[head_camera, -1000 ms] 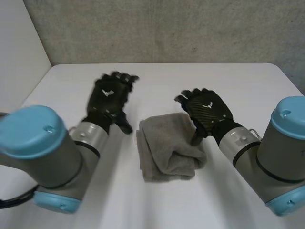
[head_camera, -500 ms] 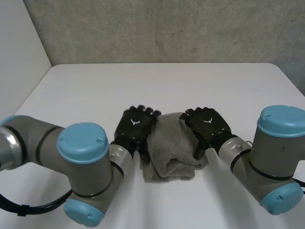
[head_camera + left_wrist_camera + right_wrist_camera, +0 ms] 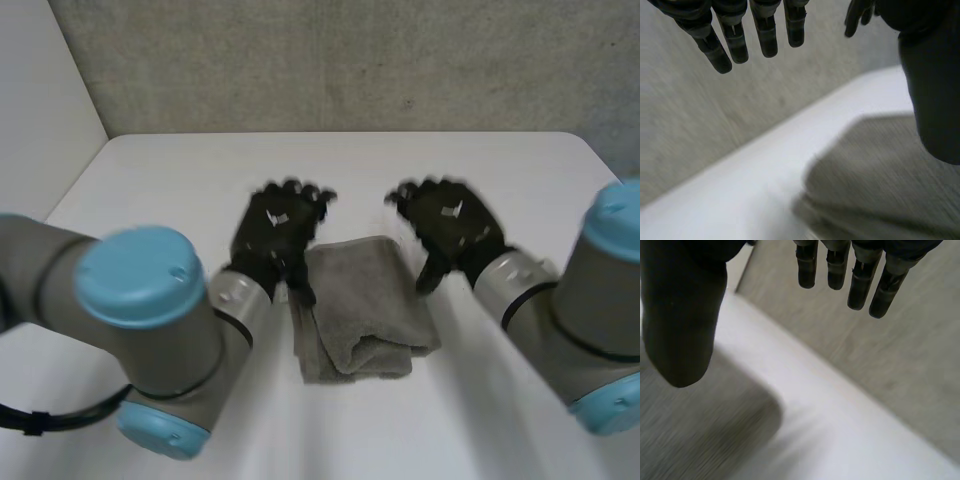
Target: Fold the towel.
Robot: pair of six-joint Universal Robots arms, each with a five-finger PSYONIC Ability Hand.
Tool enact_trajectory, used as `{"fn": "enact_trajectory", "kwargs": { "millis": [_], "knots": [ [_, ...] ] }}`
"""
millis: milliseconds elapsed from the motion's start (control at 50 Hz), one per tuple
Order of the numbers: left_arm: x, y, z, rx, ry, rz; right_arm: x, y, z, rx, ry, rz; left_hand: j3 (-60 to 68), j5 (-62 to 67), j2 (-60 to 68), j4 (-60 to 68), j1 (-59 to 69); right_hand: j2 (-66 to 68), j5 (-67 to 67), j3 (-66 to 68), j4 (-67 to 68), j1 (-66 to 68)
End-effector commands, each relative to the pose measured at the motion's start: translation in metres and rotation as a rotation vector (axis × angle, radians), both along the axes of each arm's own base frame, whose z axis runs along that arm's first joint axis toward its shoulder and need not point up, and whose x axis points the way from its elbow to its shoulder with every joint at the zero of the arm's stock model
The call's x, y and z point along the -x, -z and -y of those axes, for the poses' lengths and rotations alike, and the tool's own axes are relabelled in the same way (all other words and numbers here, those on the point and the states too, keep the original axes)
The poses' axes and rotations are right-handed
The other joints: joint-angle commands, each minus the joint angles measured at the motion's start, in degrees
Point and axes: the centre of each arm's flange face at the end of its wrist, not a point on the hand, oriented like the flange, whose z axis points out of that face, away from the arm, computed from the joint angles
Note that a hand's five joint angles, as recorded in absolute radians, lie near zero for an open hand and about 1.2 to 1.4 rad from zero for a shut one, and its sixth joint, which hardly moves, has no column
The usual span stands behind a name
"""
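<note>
Towel [image 3: 360, 300] lies folded into a thick grey bundle near the middle of the white table [image 3: 480, 160], between my two hands. I see the left hand [image 3: 278, 222] over its far left corner, fingers [image 3: 765, 35] straight and apart, gripping nothing. The right hand [image 3: 450, 222] is by the far right corner, fingers [image 3: 860, 280] likewise straight and empty.
</note>
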Motion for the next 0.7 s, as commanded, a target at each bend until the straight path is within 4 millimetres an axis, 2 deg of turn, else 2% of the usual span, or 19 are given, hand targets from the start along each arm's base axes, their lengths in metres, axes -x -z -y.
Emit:
{"fn": "enact_trajectory", "kwargs": {
  "millis": [20,40,80,100,140,200,280,340,700],
  "knots": [
    [-0.031,-0.085,0.015,0.135,-0.095,-0.108,0.017,-0.094,-0.010,0.174,0.122,0.171,-2.81,-11.49,-3.59,-3.92,-3.87,-4.04,-3.58,-3.75,-4.45,-2.96],
    [-0.031,-0.085,0.015,0.135,-0.095,-0.109,0.017,-0.094,-0.010,0.174,0.122,0.171,-2.81,-11.49,-3.59,-3.92,-3.87,-4.04,-3.58,-3.75,-4.45,-2.96],
    [-0.047,-0.108,0.019,0.137,-0.151,-0.112,0.023,-0.112,-0.011,0.188,0.152,0.203,-2.81,-11.49,-3.59,-3.92,-3.87,-4.04,-3.58,-3.75,-4.45,-2.96],
    [-0.047,-0.108,0.019,0.137,-0.151,-0.112,0.023,-0.112,-0.011,0.188,0.152,0.203,-2.81,-11.49,-3.59,-3.92,-3.87,-4.04,-3.58,-3.75,-4.45,-2.96],
    [-0.063,-0.122,0.026,0.125,-0.231,-0.102,0.025,-0.119,-0.012,0.171,0.167,0.193,-2.81,-11.49,-3.59,-3.92,-3.87,-4.04,-3.58,-3.75,-4.45,-2.96],
    [-0.071,-0.125,0.029,0.119,-0.267,-0.096,0.029,-0.120,-0.010,0.161,0.184,0.184,-2.81,-11.49,-3.59,-3.92,-3.87,-4.04,-3.58,-3.75,-4.45,-2.96],
    [-0.080,-0.137,0.031,0.142,-0.306,-0.112,0.047,-0.123,0.003,0.154,0.277,0.170,-2.81,-11.49,-3.59,-3.92,-3.87,-4.04,-3.58,-3.75,-4.45,-2.96],
    [-0.080,-0.137,0.030,0.140,-0.305,-0.111,0.055,-0.119,0.011,0.146,0.320,0.166,-2.81,-11.49,-3.59,-3.92,-3.87,-4.04,-3.58,-3.75,-4.45,-2.96],
    [-0.074,-0.127,0.023,0.112,-0.274,-0.099,0.050,-0.112,0.012,0.128,0.305,0.166,-3.15,-11.83,-3.93,-4.26,-4.21,-4.04,-3.58,-3.75,-4.45,-2.96]
  ]
}}
